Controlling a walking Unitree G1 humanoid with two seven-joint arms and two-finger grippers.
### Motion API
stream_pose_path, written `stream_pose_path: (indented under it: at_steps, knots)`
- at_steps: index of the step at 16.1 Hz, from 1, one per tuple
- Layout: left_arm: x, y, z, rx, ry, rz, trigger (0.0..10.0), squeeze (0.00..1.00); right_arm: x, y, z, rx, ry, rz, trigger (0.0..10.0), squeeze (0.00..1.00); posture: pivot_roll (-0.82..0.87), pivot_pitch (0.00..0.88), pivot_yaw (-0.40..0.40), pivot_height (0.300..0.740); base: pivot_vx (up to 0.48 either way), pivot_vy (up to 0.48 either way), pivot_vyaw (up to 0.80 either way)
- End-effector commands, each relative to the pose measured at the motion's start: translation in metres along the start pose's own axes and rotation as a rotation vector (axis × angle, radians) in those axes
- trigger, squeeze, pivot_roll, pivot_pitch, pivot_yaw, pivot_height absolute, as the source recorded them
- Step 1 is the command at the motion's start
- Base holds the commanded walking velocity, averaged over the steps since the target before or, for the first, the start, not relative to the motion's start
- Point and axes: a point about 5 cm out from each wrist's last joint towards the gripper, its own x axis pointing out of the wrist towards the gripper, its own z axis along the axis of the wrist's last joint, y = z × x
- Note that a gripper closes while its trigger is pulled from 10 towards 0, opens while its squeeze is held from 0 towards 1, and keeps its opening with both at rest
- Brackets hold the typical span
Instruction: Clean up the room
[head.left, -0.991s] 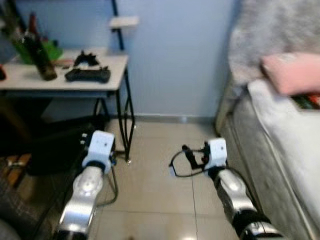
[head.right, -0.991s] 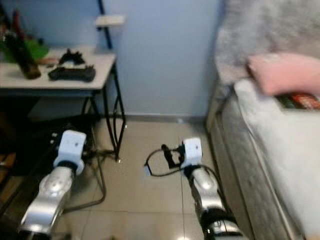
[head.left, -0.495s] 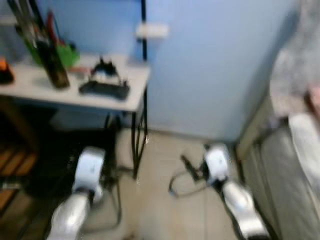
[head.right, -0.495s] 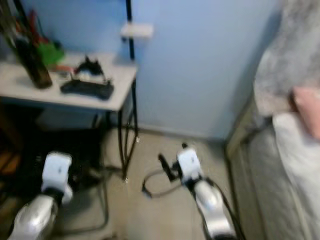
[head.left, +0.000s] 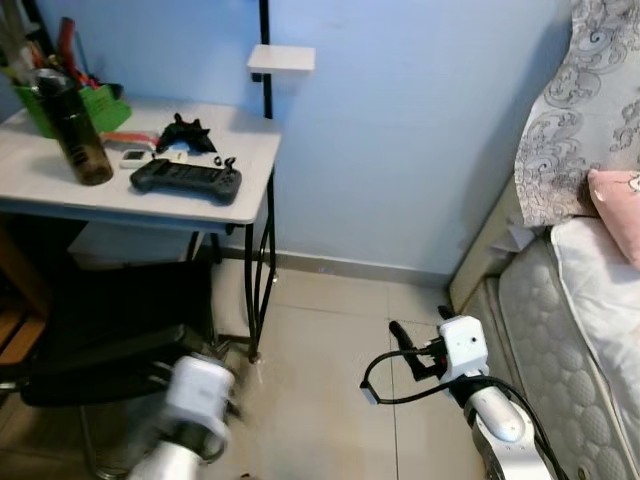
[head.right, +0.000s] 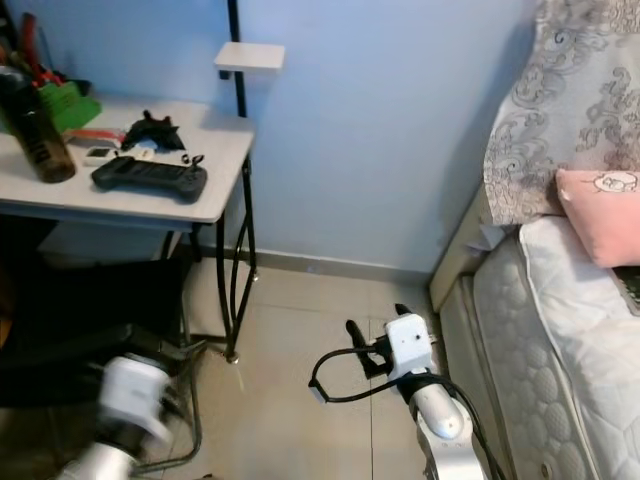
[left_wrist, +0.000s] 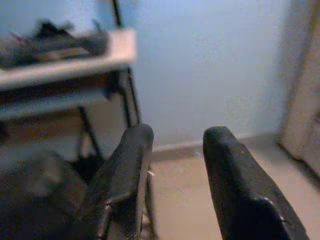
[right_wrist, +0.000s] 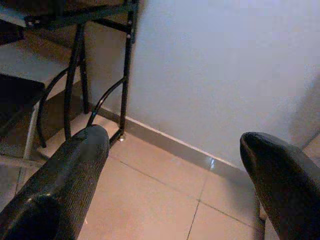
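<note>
Left eye view: tiled floor (head.left: 320, 400) between table (head.left: 245, 190) and bed (head.left: 560, 340) edges (both end effectors parted, empty)

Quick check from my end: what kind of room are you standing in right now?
Most likely a bedroom. A bed with a quilted mattress and a pink pillow runs along the right, and a small white desk by the blue wall holds a handheld game console and a dark bottle.

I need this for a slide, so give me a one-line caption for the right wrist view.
Open right gripper hovers empty above the tiled floor, facing a blue wall beside the black table legs.
</note>
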Motion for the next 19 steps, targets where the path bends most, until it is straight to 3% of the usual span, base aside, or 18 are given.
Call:
stream_pose_path:
  at_steps: [1,2,4,7,18,19]
  knots:
    - [0.0,0.003,0.001,0.029,-0.019,0.025,10.0,0.0,0.001,-0.006,0.001,0.011,-0.014,-0.026,10.0,0.0,0.08,0.0,-0.023,0.74,0.0,0.0,0.0]
    - [0.002,0.01,0.004,0.075,-0.054,0.072,10.0,0.0,0.002,-0.008,-0.001,0.014,-0.007,-0.031,10.0,0.0,0.07,0.0,-0.021,0.74,0.0,0.0,0.0]
    - [0.011,0.023,0.019,0.029,-0.104,0.138,10.0,0.0,0.003,-0.013,-0.007,0.03,0.011,-0.046,10.0,0.0,0.07,0.0,-0.02,0.74,0.0,0.0,0.0]
    - [0.023,0.022,0.048,-0.045,-0.191,0.189,10.0,0.0,0.008,-0.015,-0.013,0.042,0.033,-0.054,10.0,0.0,0.07,0.0,-0.023,0.74,0.0,0.0,0.0]
    - [0.024,0.022,0.051,-0.049,-0.188,0.187,10.0,0.0,0.009,-0.015,-0.015,0.035,0.043,-0.057,10.0,0.0,0.07,0.0,-0.023,0.74,0.0,0.0,0.0]
    - [0.041,0.015,0.036,-0.001,-0.101,0.11,10.0,0.0,0.021,-0.008,0.036,0.009,-0.12,-0.037,10.0,0.0,0.01,0.0,-0.029,0.74,0.0,0.0,0.0]
